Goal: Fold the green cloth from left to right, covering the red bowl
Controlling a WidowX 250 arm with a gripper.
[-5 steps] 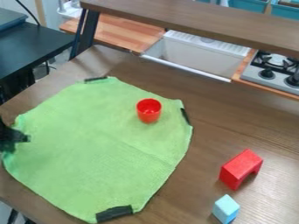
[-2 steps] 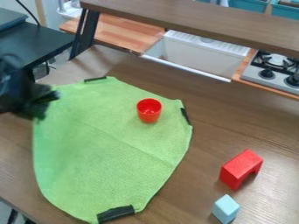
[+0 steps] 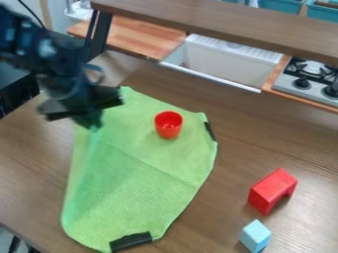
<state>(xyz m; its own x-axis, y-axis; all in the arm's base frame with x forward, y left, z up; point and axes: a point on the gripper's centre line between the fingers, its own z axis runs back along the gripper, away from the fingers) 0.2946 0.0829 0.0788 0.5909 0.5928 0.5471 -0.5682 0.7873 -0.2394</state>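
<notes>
Camera view: pinching the left edge of the green cloth (image 3: 145, 170) in the gripper (image 3: 94, 121), nearly closed; lying otherwise on the table (image 3: 29, 153), under the red cup (image 3: 168, 125). Likely light, limp, not fragile; best grabbed by edge or corner. Can't make out exact gap or pinched fold.

From up above the brown table (image 3: 224, 153), the camera is looking down at a slant, facing across the top toward the sink (image 3: 228, 62) and stove (image 3: 307, 83), and standing close enough that the green cloth (image 3: 142, 178) is taking up much of its view.
</notes>
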